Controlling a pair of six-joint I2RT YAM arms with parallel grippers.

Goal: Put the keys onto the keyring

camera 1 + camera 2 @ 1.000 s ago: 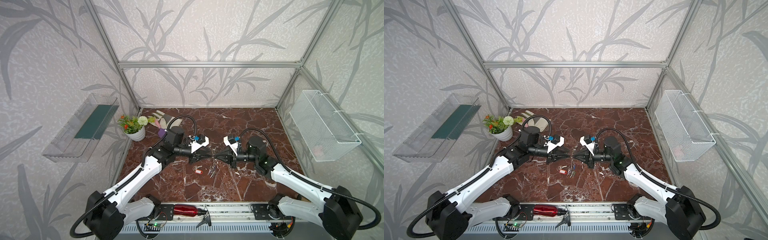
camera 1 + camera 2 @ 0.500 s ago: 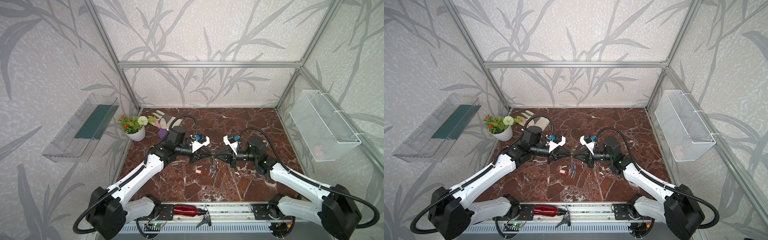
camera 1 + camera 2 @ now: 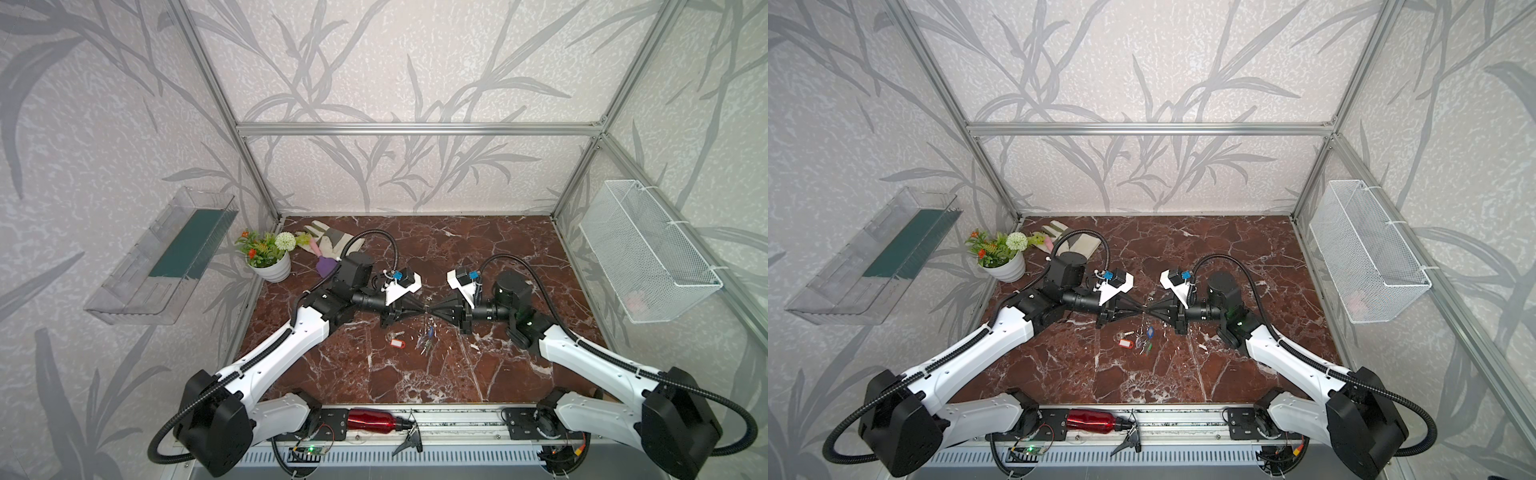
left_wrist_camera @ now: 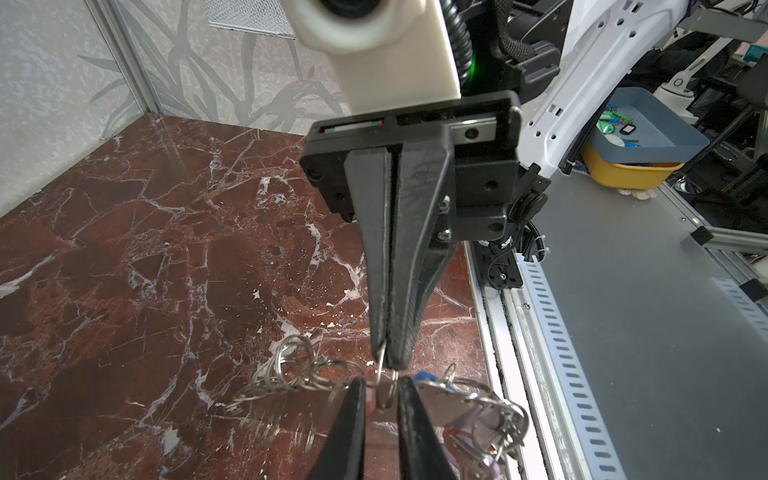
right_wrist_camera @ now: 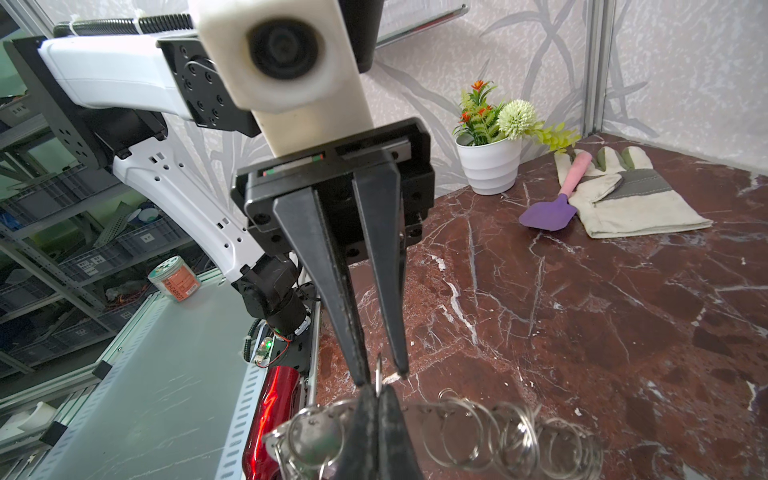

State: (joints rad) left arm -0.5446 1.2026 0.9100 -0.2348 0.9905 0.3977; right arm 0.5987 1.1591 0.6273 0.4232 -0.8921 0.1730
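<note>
Keyring [image 4: 446, 405], a grey plate fringed with split rings [image 5: 511, 434] and bearing a blue-tagged key [image 3: 431, 331], is hanging above the middle of the counter [image 3: 457, 249] from the right gripper [image 4: 388, 361], its jaws pinching one ring. Left gripper [image 5: 381, 372] jaws are standing narrowly apart around that ring. Red-tagged key [image 3: 396, 342] is lying at its eight o'clock.

Shows right gripper [image 4: 388, 362] clamped on one split ring [image 4: 383, 374] of the keyring [image 4: 446, 405] (over the marble bench [image 4: 124, 249]), with left gripper [image 4: 380, 388] fingers [image 4: 351, 415] slightly apart, flanking it.
</note>
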